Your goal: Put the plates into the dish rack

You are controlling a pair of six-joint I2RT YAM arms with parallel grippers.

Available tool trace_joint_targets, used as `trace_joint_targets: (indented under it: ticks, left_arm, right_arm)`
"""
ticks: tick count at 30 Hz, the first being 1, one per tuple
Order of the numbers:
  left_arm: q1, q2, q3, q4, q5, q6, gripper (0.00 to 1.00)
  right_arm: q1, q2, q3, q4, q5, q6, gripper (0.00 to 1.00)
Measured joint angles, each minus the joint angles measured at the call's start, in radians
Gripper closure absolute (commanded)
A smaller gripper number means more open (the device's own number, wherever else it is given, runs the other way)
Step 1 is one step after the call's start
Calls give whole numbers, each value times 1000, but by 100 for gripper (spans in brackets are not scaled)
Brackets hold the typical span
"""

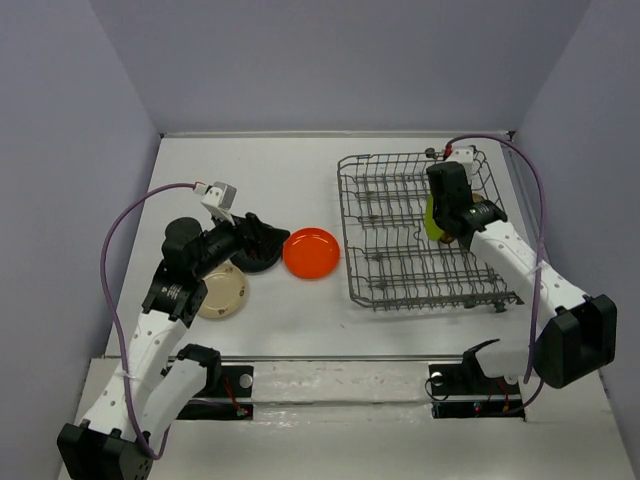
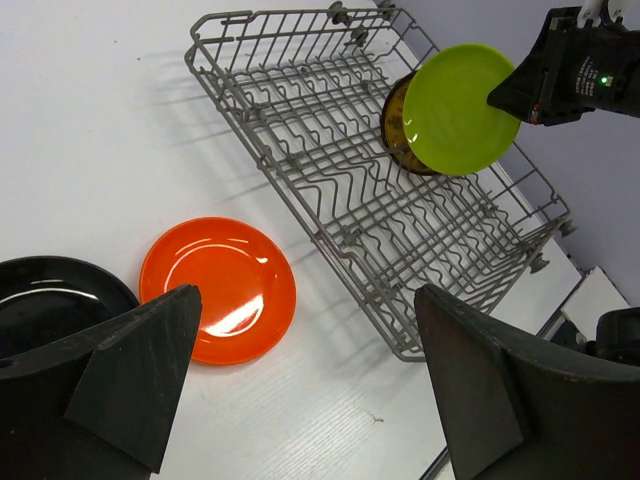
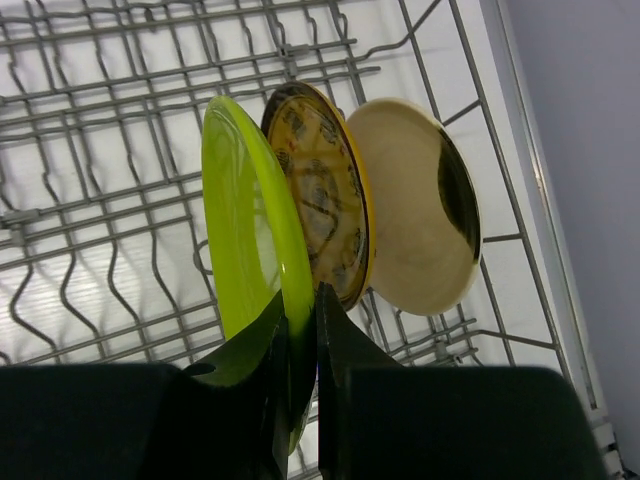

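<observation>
- The right gripper point(image 3: 300, 305) is clenched on the rim of the lime green plate point(image 3: 245, 220) and holds it on edge over the middle of the dish rack point(image 1: 400, 285).
- Just behind it a dark brown plate with gold pattern point(image 3: 320, 200) stands upright among the tines. A cream plate point(image 3: 410, 220) leans right behind that one.
- I can't tell whether the green plate's lower edge touches the wires.
- The left gripper point(image 2: 307, 300) is released, jaws spread wide with nothing between them. It hovers high over the table point(image 1: 260, 170) to the left of the rack.
- The orange plate point(image 2: 218, 288) lies flat on the table, near the rack's left side.
- The glossy black plate point(image 2: 50, 295) lies flat just left of the orange one, partly under the left claw.
- A beige plate point(image 1: 222, 295) lies flat nearer the arm bases.
</observation>
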Motion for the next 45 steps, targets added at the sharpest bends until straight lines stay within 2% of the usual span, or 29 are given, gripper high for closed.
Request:
trace_joint_targets:
  ticks: [7,20,25,26,27,30,34,36,44,45]
  left_arm:
    - [0,32,0,-14,-15,2,1]
    - [1,59,0,-22,-19,1,1]
    - [5,69,0,-26,-27,1,1]
    - [6,72,0,-27,-32,2,1]
    - [7,72,0,-27,-33,2,1]
    - [7,86,0,-33,-52,2,1]
    - [7,122,0,-48,-90,1,1]
    - [7,146,0,-56,-94,0,1]
    - [0,241,0,-60,-98,-56,1]
    - [-8,249,-2,-60,-104,-66,13]
  right_arm:
    - [0,105,16,-11,39,-22,93]
    - [1,233,29,8,2,-26,93]
    - [1,257,36,21,-3,-33,76]
    - [1,257,37,22,-5,-33,67]
    - [1,257,37,24,-6,-35,67]
    - [1,257,43,27,-3,-40,48]
    - [1,257,54,33,1,-43,30]
    - [1,253,55,35,-2,-42,25]
    - [1,108,52,36,-82,-31,22]
    - [1,72,50,40,-99,-27,22]
